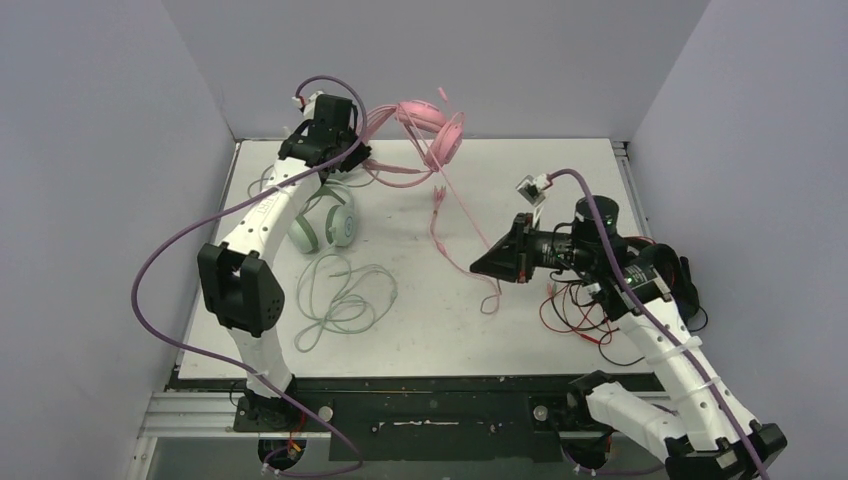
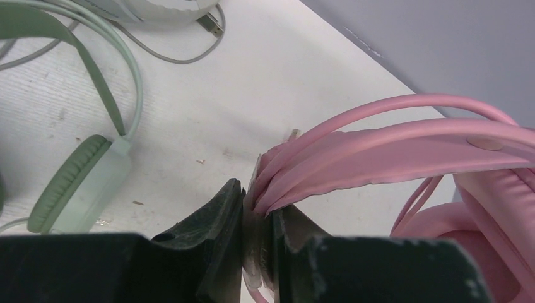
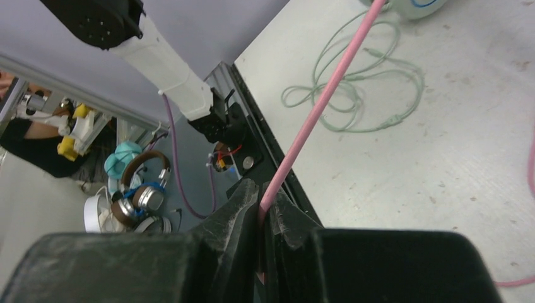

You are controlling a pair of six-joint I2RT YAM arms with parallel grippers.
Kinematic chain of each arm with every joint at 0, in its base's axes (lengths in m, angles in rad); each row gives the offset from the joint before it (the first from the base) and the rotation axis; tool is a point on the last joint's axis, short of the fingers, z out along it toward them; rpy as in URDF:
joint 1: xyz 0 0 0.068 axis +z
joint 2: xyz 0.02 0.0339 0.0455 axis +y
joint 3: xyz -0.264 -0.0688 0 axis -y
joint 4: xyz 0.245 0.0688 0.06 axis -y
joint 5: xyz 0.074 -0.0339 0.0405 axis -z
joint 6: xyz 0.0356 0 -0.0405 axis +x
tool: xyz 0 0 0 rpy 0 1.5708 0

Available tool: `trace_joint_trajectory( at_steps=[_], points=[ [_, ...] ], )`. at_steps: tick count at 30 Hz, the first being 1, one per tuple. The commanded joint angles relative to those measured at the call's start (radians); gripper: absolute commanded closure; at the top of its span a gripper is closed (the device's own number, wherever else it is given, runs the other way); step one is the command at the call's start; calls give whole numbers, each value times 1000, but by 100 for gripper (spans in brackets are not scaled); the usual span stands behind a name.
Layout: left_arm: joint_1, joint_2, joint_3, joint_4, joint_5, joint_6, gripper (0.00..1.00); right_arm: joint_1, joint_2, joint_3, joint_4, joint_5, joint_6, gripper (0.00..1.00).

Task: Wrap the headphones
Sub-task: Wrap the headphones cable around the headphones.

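Gripping the pink padded headphones [image 1: 434, 128] by the band, your left gripper [image 2: 255, 211] holds them raised over the white table's [image 1: 560, 190] far edge (mint green headset [image 1: 335, 225] lies beside). Your right gripper [image 3: 262, 203] is pinched shut on their thin pink cable [image 3: 328, 88].

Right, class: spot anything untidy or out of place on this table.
The mint green headphones' cable sprawls in loose loops on the table, unwrapped. Beside the right arm, red and black wires lie jumbled.
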State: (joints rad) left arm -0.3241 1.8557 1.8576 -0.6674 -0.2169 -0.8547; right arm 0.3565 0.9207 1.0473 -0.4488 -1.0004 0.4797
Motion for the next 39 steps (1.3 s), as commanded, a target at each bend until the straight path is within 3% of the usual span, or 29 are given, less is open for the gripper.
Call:
trace_joint_trajectory(
  at_steps=[1,7,10,14,19,25,31,39],
  points=[
    [23,-13,21,215,7,-162,100,178,34,-22,70,53,-7,100],
    [13,-13,-16,243,31,-194,100,499,215,28,83,243,-58,100],
    [29,-9,5,237,66,-188,100,552,272,15,54,301,-80,100],
    [54,-25,32,224,133,-142,100,509,246,-79,86,353,-78,100],
    [63,-87,-8,237,286,-79,100,330,202,-191,216,268,-70,100],
    [63,-254,-213,345,503,-83,100,234,222,-300,434,288,-71,100],
    [62,-426,-371,355,647,-37,100,140,219,-450,798,218,-25,90],
    [59,-582,-528,344,921,75,100,125,314,-462,976,164,-4,86]
  ],
)
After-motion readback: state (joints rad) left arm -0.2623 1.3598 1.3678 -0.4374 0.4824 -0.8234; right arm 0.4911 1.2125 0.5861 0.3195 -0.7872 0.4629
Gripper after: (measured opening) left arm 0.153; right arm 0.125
